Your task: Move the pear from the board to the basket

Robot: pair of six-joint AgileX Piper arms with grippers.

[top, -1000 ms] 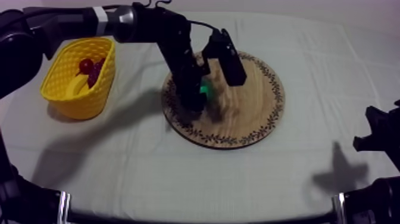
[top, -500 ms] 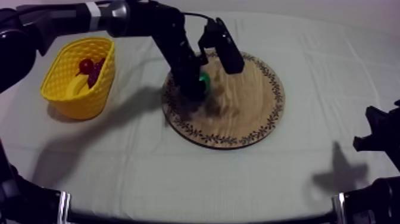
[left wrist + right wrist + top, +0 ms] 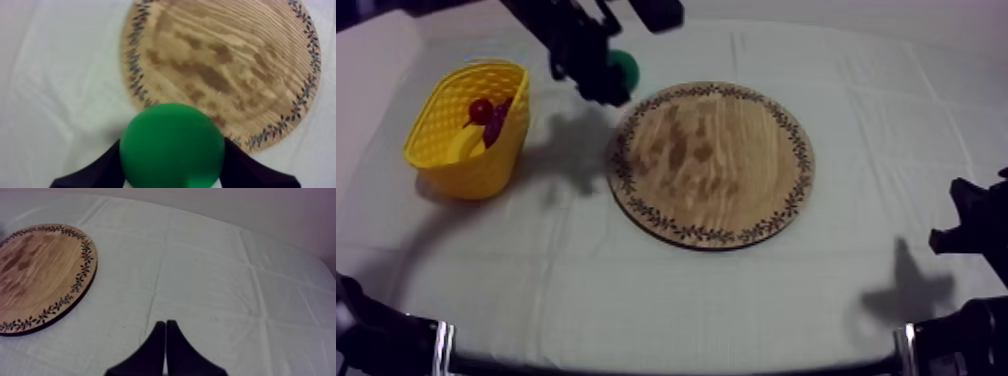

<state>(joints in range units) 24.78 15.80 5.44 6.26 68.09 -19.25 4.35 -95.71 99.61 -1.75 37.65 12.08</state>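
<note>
My left gripper point(image 3: 606, 72) is shut on the green pear point(image 3: 623, 67) and holds it in the air above the cloth, past the far left rim of the round wooden board point(image 3: 711, 163). Between the black fingers point(image 3: 100, 167) the pear point(image 3: 171, 145) bulges wide, with the bare board point(image 3: 220, 65) beyond it. The yellow basket point(image 3: 441, 150) stands at the left with a banana point(image 3: 464, 145) and a small red fruit point(image 3: 481, 109) inside. My right gripper point(image 3: 966, 235) rests low at the right edge, its fingers point(image 3: 159, 350) lying together as a narrow wedge over the cloth.
Dark grapes point(image 3: 497, 122) also lie in the basket. The board point(image 3: 35, 273) has nothing on it. Open cloth spreads in front of the board and to its right. The table's front edge runs along the bottom of the top view.
The left gripper has lifted the pear off the board and carried it up and to the left, toward the basket. The right arm has not moved.
</note>
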